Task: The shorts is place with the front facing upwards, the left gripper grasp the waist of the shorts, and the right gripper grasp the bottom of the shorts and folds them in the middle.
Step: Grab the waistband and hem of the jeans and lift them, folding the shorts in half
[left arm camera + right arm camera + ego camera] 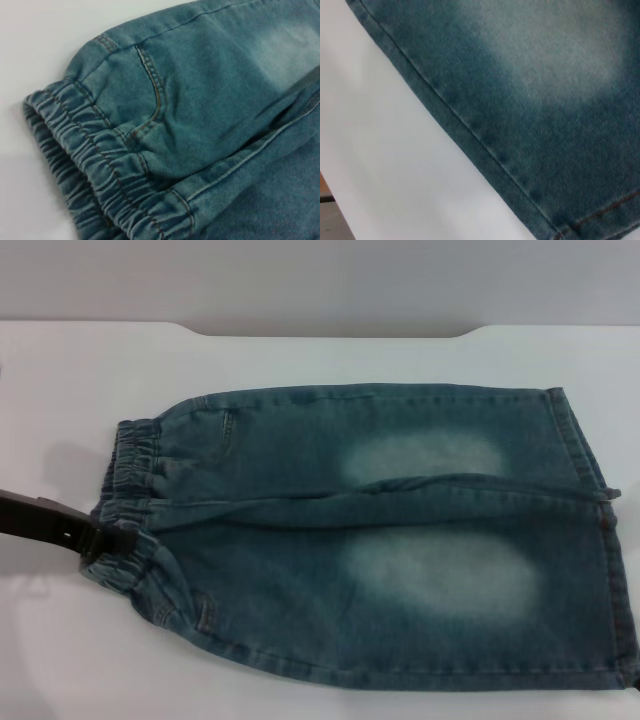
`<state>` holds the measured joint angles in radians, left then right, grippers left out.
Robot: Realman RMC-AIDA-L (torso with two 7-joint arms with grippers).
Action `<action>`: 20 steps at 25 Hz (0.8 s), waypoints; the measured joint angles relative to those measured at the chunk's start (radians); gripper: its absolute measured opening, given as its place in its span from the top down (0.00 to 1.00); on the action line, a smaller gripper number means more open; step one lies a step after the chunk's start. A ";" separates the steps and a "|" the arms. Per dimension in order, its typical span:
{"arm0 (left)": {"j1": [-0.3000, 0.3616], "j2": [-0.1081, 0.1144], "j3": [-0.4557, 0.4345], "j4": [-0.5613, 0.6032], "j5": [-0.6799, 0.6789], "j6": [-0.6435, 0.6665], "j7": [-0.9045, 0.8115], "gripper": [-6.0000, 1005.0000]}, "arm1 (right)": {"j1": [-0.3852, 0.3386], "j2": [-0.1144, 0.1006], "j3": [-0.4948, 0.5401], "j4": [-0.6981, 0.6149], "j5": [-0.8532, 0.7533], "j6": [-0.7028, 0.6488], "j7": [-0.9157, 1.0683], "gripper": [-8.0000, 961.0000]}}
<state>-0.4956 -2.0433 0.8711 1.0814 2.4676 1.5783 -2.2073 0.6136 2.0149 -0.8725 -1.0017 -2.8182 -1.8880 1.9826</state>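
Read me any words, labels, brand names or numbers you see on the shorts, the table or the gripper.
None: no readable text shows in any view, neither on the blue-green washed denim shorts, nor on the white table, nor on the black left gripper at the gathered elastic waist.

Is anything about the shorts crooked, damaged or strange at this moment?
Nothing looks damaged. The shorts lie flat on the white table, waist toward the robot's left. One long crease runs between the two pale patches. The left gripper sits at the waistband edge.
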 joint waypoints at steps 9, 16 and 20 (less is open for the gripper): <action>-0.013 0.005 0.000 0.002 0.001 0.003 0.000 0.91 | 0.000 0.011 -0.022 -0.005 -0.001 0.005 0.006 0.49; -0.017 0.008 0.000 0.000 0.001 -0.001 -0.001 0.91 | 0.000 0.012 -0.024 -0.005 -0.035 0.006 0.016 0.49; -0.017 0.008 0.000 0.000 0.001 -0.001 -0.001 0.91 | 0.001 0.011 -0.018 -0.007 -0.036 0.007 0.018 0.49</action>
<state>-0.5129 -2.0353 0.8711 1.0815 2.4682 1.5769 -2.2084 0.6142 2.0260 -0.8909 -1.0085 -2.8545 -1.8806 2.0009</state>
